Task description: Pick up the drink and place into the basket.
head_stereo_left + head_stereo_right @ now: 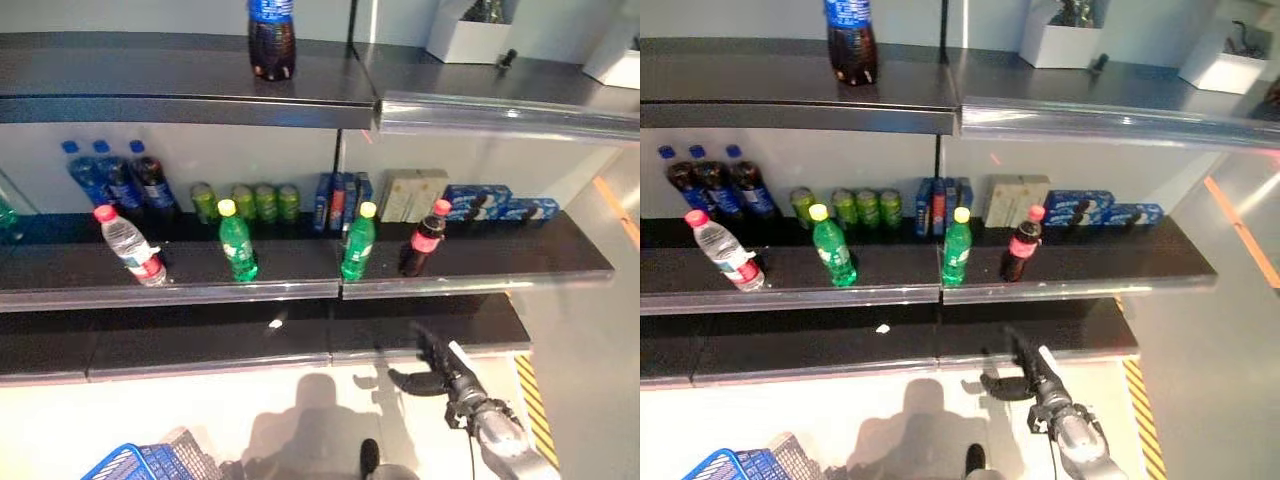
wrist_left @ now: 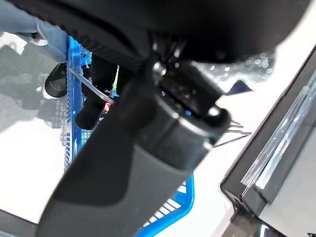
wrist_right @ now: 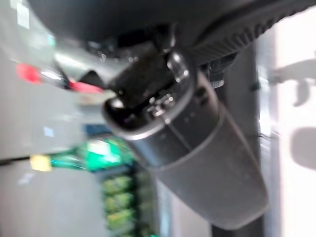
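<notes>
Several drinks stand along the middle shelf's (image 1: 300,290) front: a leaning water bottle with a red cap (image 1: 130,246), two green bottles with yellow caps (image 1: 237,242) (image 1: 357,243), and a dark bottle with a red cap (image 1: 424,240). My right hand (image 1: 440,370) hovers open and empty below the dark bottle, in front of the lower shelf, thumb spread out. The blue basket (image 1: 140,462) shows at the lower left. In the left wrist view my left hand (image 2: 94,106) has its fingers curled at the basket (image 2: 74,123), apparently round its handle.
At the back of the middle shelf are blue-capped dark bottles (image 1: 115,175), green cans (image 1: 245,202) and blue boxes (image 1: 495,205). A large dark bottle (image 1: 271,35) and white boxes (image 1: 465,35) stand on the top shelf. Yellow-black tape (image 1: 535,400) marks the floor at right.
</notes>
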Tool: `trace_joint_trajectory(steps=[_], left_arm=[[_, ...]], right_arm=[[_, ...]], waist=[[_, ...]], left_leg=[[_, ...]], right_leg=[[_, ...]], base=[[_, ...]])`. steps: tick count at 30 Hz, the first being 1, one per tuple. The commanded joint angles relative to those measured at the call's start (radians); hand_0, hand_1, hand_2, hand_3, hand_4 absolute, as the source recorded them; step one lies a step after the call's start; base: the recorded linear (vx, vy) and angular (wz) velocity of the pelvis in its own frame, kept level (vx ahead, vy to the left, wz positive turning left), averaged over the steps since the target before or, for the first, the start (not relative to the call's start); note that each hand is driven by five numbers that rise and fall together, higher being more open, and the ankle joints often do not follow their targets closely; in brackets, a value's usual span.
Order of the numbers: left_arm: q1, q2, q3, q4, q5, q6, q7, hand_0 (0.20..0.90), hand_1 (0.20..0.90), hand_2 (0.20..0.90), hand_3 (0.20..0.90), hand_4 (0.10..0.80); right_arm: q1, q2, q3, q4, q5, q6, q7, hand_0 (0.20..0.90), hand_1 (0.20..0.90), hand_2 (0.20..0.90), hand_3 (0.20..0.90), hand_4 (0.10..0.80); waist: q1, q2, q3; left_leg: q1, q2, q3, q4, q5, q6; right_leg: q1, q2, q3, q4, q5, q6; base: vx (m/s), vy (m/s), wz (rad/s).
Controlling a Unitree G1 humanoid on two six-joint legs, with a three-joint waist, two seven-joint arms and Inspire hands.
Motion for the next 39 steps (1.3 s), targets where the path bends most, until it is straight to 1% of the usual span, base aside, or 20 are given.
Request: trace_joint_trajectory(steps=[1,6,9,12,17,21,24,26,30,34,39], left_arm=[[-0.001,0.078,0.064,-0.017,0.05,-0.091,-0.057,0.3,0.3,0.3,0.2,0.1],[0.0,0.058,0.079,-0.007,0.061,-0.094,-0.07,0.3,0.3,0.3,0.2,0.1],[0.009,0.049,0.089,-0.003,0.076,-0.097,-0.076,0.3,0.3,0.3,0.2,0.1],[0.01,0.047,0.09,0.004,0.098,-0.099,-0.069,0.3,0.3,0.3,0.2,0.1],[0.002,0.049,0.078,0.007,0.133,-0.101,-0.045,0.3,0.3,0.3,0.2,0.1],[-0.023,0.054,0.042,-0.003,0.139,-0.112,-0.015,0.3,0.3,0.3,0.2,0.1],[-0.035,0.054,0.016,-0.023,0.141,-0.12,0.012,0.3,0.3,0.3,0.2,0.1],[-0.045,0.057,0.004,-0.037,0.139,-0.119,0.024,0.3,0.3,0.3,0.2,0.1],[-0.093,0.07,-0.04,-0.1,0.102,-0.115,0.057,0.3,0.3,0.3,0.2,0.1],[-0.124,0.075,-0.078,-0.113,0.085,-0.114,0.072,0.3,0.3,0.3,0.2,0.1],[-0.134,0.075,-0.084,-0.129,0.075,-0.125,0.081,0.3,0.3,0.3,0.2,0.1]], right_arm=[[-0.073,-0.036,-0.091,-0.215,0.013,-0.159,-0.064,0.9,0.9,0.9,0.9,0.8],[-0.072,-0.054,-0.197,-0.335,0.066,-0.207,-0.123,0.9,0.9,0.9,0.9,0.8],[-0.084,-0.065,-0.244,-0.379,0.098,-0.217,-0.165,0.9,0.9,0.9,0.9,0.8],[-0.111,-0.066,-0.257,-0.385,0.128,-0.236,-0.215,0.9,0.9,0.9,0.9,0.8],[-0.196,-0.05,-0.261,-0.362,0.177,-0.232,-0.348,0.9,0.9,0.9,0.9,0.8],[-0.265,-0.035,-0.253,-0.32,0.155,-0.232,-0.44,0.9,0.9,0.9,0.9,0.8],[-0.313,-0.035,-0.236,-0.283,0.164,-0.223,-0.481,0.9,0.9,0.9,0.9,0.8],[-0.348,-0.03,-0.227,-0.254,0.169,-0.233,-0.493,0.9,0.9,0.9,0.9,0.8],[-0.447,-0.014,-0.199,-0.195,0.165,-0.279,-0.562,0.9,0.9,0.9,0.9,0.8],[-0.494,0.003,-0.183,-0.149,0.18,-0.3,-0.615,0.9,0.9,0.9,0.9,0.8],[-0.508,0.004,-0.202,-0.117,0.198,-0.298,-0.661,0.9,0.9,0.9,0.9,0.8]], waist=[[-0.019,-0.009,0.016],[-0.024,-0.003,0.008],[-0.014,0.001,0.004],[-0.001,0.004,0.006],[0.033,0.013,0.025],[0.054,0.02,0.058],[0.069,0.024,0.085],[0.075,0.026,0.107],[0.09,0.028,0.191],[0.09,0.036,0.237],[0.086,0.045,0.265]], left_leg=[[-0.005,-0.011,0.038,0.075,-0.046,0.056],[-0.009,-0.008,0.038,0.088,-0.055,0.057],[-0.012,-0.011,0.03,0.097,-0.058,0.056],[-0.023,-0.012,0.019,0.117,-0.061,0.055],[-0.058,-0.013,-0.005,0.167,-0.063,0.056],[-0.113,-0.016,-0.03,0.228,-0.067,0.056],[-0.153,-0.021,-0.046,0.273,-0.073,0.058],[-0.179,-0.023,-0.057,0.296,-0.076,0.059],[-0.272,-0.03,-0.082,0.35,-0.076,0.067],[-0.31,-0.035,-0.096,0.365,-0.068,0.07],[-0.335,-0.044,-0.105,0.382,-0.067,0.074]], right_leg=[[-0.01,-0.055,0.025,0.119,-0.105,0.065],[-0.003,-0.048,0.035,0.122,-0.118,0.058],[0.004,-0.049,0.031,0.124,-0.124,0.056],[0.007,-0.051,0.022,0.134,-0.13,0.052],[0.002,-0.052,0.0,0.175,-0.149,0.037],[-0.022,-0.056,-0.01,0.215,-0.16,0.022],[-0.04,-0.059,-0.015,0.237,-0.166,0.01],[-0.053,-0.059,-0.018,0.25,-0.17,0.003],[-0.124,-0.059,-0.014,0.29,-0.175,-0.012],[-0.153,-0.062,-0.013,0.304,-0.172,-0.02],[-0.166,-0.063,-0.008,0.312,-0.173,-0.024]], base=[[0.002,0.0,-0.06],[0.007,0.007,-0.16],[0.044,0.018,-0.04],[0.057,0.005,0.02],[0.076,-0.002,0.06],[0.041,0.0,0.12],[0.041,-0.017,0.21],[-0.014,-0.037,0.18],[-0.209,-0.053,0.1],[-0.108,-0.005,0.06],[-0.012,0.001,0.02]])
